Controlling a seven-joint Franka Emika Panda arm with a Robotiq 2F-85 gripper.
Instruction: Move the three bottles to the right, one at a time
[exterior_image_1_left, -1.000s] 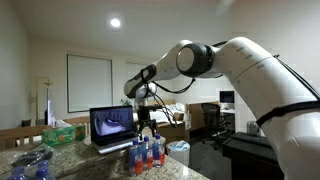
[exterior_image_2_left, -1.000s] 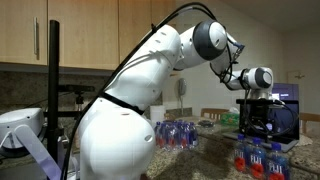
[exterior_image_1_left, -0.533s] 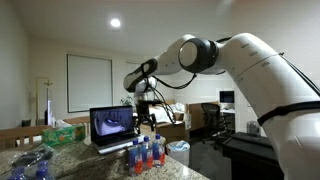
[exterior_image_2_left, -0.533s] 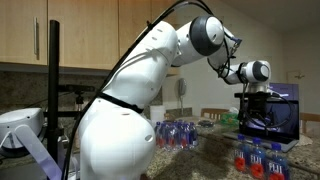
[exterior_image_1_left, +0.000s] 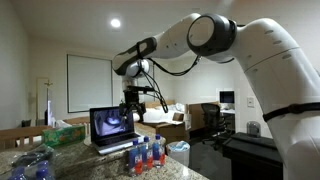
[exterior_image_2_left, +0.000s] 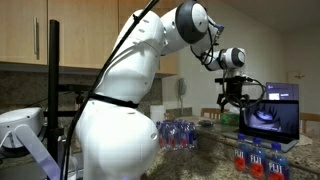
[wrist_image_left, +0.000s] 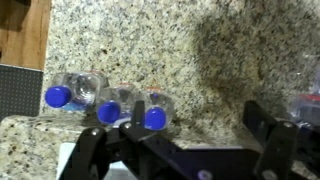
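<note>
Three clear bottles with blue caps and red labels stand close together on the granite counter in both exterior views (exterior_image_1_left: 147, 152) (exterior_image_2_left: 262, 158). In the wrist view the bottles (wrist_image_left: 108, 108) show from above at the left, in a row. My gripper (exterior_image_1_left: 130, 101) (exterior_image_2_left: 232, 97) hangs high in the air, well above the bottles and off to their side, in front of the laptop. In the wrist view its fingers (wrist_image_left: 200, 135) are spread wide with bare counter and the nearest bottle's blue cap between them. It is open and holds nothing.
An open laptop (exterior_image_1_left: 112, 128) (exterior_image_2_left: 272, 110) stands on the counter behind the bottles. A wrapped pack of bottles (exterior_image_1_left: 30, 165) (exterior_image_2_left: 178, 133) lies further along the counter. A green box (exterior_image_1_left: 65, 130) and a bin (exterior_image_1_left: 178, 152) are nearby. Wooden cabinets hang above.
My gripper has risen from just above the three bottles and swung sideways toward the laptop. The bottles have not moved.
</note>
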